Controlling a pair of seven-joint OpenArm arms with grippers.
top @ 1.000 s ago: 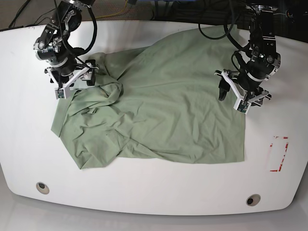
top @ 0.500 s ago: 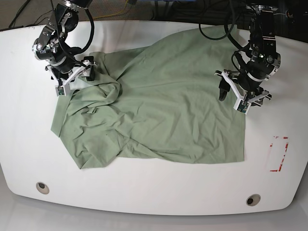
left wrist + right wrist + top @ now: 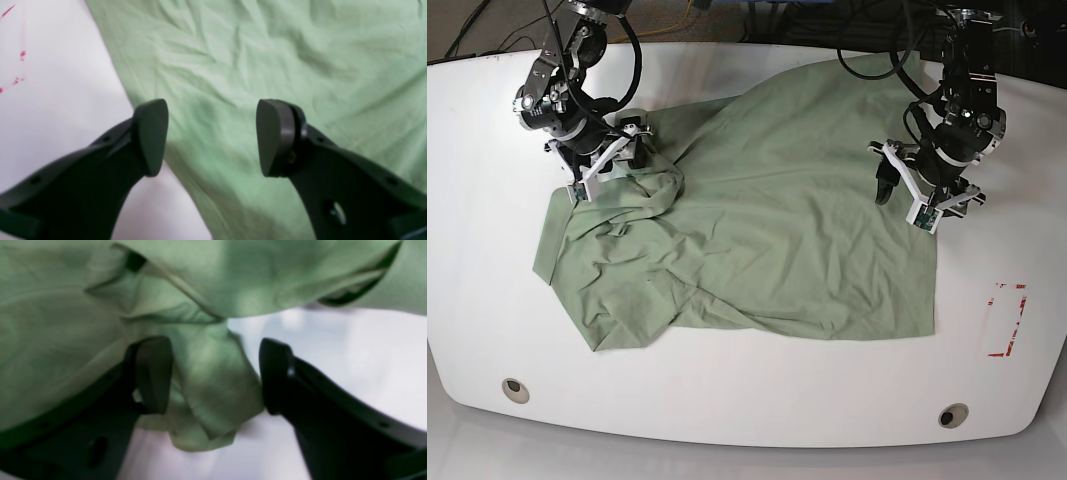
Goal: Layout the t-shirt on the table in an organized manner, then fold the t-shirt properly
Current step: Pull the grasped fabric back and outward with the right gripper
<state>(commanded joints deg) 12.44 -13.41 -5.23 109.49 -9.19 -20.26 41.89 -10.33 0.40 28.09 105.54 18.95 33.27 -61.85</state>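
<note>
T-shirt [image 3: 767, 230] — pale sage green, wrinkled, spread across the middle of the white desk [image 3: 727, 400], its far-left part bunched into folds. Right gripper [image 3: 213, 376] — jaws apart, straddling a bunched fold of cloth at that far-left edge, not clamped on it. Left gripper [image 3: 211, 136] — jaws apart above the shirt's side edge, one finger [image 3: 150, 136] over bare desk near red tape marks [image 3: 20, 56].

One t-shirt [image 3: 757, 220]; one white surface [image 3: 747, 400]; two grey grommets [image 3: 515, 389]; two arms; one red tape mark [image 3: 1007, 320].
</note>
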